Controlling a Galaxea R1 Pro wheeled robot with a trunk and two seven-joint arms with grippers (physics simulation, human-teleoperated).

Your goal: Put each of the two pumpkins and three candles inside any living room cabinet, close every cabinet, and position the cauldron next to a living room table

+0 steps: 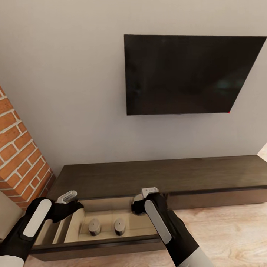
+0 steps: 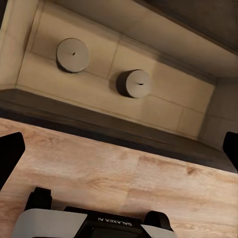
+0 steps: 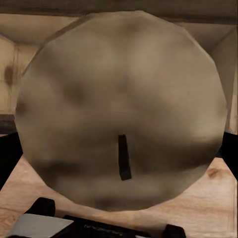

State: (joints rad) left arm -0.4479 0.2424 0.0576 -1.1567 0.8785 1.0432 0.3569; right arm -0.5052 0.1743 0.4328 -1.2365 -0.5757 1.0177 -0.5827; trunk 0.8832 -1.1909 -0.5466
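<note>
The long dark brown cabinet (image 1: 155, 176) runs along the wall, and its left compartment stands open with a pale beige inside. Two candles (image 1: 94, 226) (image 1: 119, 226) stand upright side by side on that compartment's floor; the left wrist view looks down on the same two candles (image 2: 73, 54) (image 2: 135, 83). My left gripper (image 1: 70, 198) (image 2: 119, 153) hovers open over the compartment's left part, holding nothing. At the compartment's right end, my right gripper (image 1: 143, 202) (image 3: 119, 161) is shut on a third candle (image 3: 121, 109), whose beige top and dark wick face the right wrist camera.
A black television (image 1: 189, 74) hangs on the grey wall above the cabinet. A brick pillar (image 1: 18, 155) stands at the left. Light wooden floor (image 1: 222, 230) lies in front of the cabinet, on the right.
</note>
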